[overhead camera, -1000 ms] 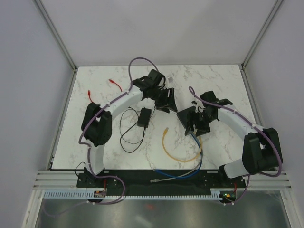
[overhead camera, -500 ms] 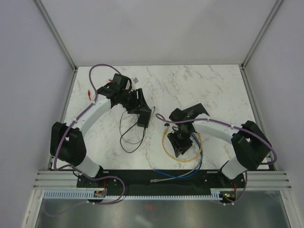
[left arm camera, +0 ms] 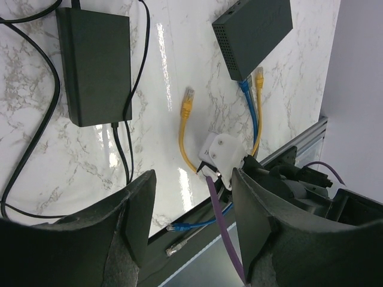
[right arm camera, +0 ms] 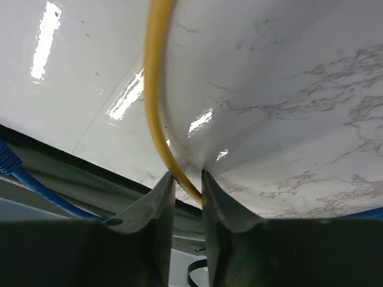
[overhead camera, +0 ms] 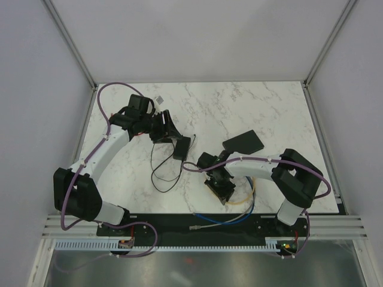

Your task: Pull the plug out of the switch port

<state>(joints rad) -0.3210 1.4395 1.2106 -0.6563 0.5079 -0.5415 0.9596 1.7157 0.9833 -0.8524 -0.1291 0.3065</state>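
Observation:
The switch [overhead camera: 244,142] is a flat black box lying right of centre; in the left wrist view [left arm camera: 254,33] a blue plug sits in its socket and a yellow plug [left arm camera: 259,76] lies loose just outside it. The yellow cable [overhead camera: 239,202] loops toward the front, and its other end [left arm camera: 188,95] lies loose. My right gripper [overhead camera: 218,184] is low on the table in front of the switch. Its fingers are shut on the yellow cable [right arm camera: 154,101], which runs through my right gripper [right arm camera: 188,177]. My left gripper [overhead camera: 166,127] is open and empty [left arm camera: 191,179], beside the power brick.
A black power brick [overhead camera: 181,147] with a thin black cord [overhead camera: 161,173] lies left of centre, also in the left wrist view [left arm camera: 96,66]. A blue cable [overhead camera: 230,218] and a loose grey plug [overhead camera: 194,228] lie at the front edge. Metal rails border the table.
My right gripper moved down and left off the switch to the yellow cable loop and closed on it. My left arm swung back to the left, away from the centre.

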